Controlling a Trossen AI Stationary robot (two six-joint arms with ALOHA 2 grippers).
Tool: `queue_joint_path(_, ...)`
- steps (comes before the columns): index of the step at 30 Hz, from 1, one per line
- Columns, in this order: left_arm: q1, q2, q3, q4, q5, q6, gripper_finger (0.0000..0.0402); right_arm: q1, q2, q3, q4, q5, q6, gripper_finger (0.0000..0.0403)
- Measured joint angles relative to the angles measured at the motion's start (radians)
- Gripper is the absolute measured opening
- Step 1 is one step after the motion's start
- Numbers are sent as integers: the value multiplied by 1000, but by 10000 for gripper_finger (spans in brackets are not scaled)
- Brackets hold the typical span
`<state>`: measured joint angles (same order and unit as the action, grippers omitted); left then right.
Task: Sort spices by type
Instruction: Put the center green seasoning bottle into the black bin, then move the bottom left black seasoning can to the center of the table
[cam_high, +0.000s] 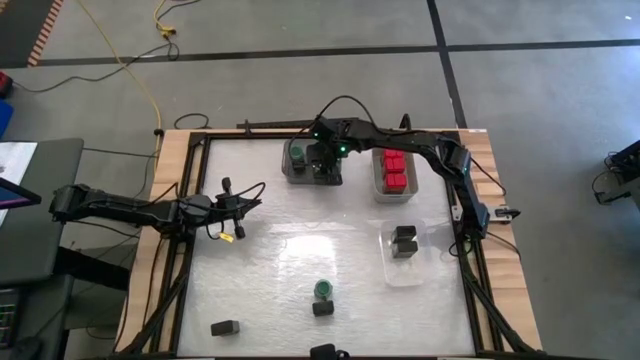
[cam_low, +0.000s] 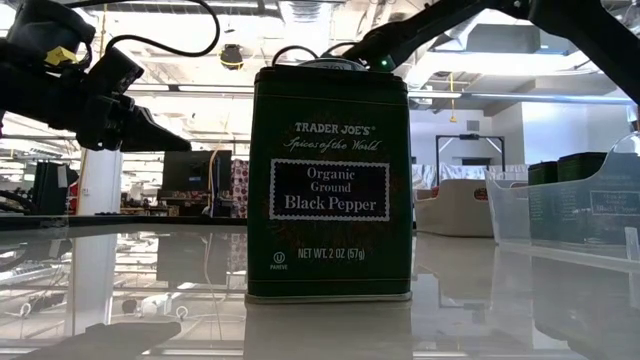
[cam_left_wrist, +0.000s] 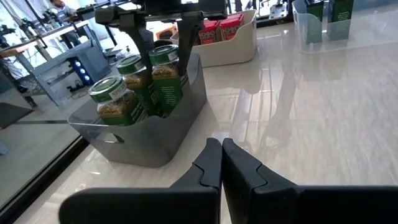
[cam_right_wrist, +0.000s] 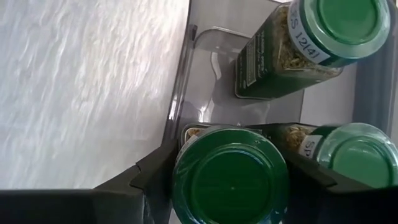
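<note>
A grey tray (cam_left_wrist: 155, 134) at the table's far side holds three green-lidded jars (cam_right_wrist: 336, 25). My right gripper (cam_right_wrist: 231, 180) reaches down into it and is shut on one jar (cam_left_wrist: 165, 65). Beside it stands a tray of red-topped boxes (cam_high: 394, 172), and a clear tray (cam_high: 403, 262) holds black tins (cam_high: 404, 240). Loose on the table are one green-lidded jar (cam_high: 323, 289) with a black pepper tin (cam_high: 322, 308) next to it, and another tin (cam_high: 225, 327). My left gripper (cam_left_wrist: 221, 155) is shut and empty above the table's left side. My right gripper holds a green-lidded jar by its lid (cam_right_wrist: 186, 186), pinched between the two fingers (cam_right_wrist: 152, 177). The fingers come from above, pointing down, one on each side of the lid. The jar is upright with its lower part inside the grey tray, next to the two other jars.
The three trays stand along the far and right parts of the table. Bare tabletop (cam_high: 290, 245) lies in the middle. A black frame (cam_high: 170, 170) borders the table. The low view is partly blocked by the pepper tin.
</note>
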<state>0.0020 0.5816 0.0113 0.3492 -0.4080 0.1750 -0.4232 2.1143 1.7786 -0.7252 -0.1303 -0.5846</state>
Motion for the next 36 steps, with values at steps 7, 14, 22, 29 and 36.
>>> queue_joint_path(7, 0, 0, 0, 0, 0, -1, 0, 3, 0, 0, 12, 0, 0, 278)
queue_joint_path(14, 0, 0, 0, 0, 0, -2, 0, 2, 0, 4, 21, 0, 1, 305)
queue_joint_path(22, 0, 0, 0, -1, 0, -1, 0, 4, -3, 138, -108, 0, 13, 322)
queue_joint_path(29, 0, 0, 0, -1, 0, 0, 0, 2, -9, 281, -269, 0, 253, 322)
queue_joint_path(36, 0, 0, 0, -1, 11, 1, 0, 8, -75, 283, -499, 0, 384, 316)
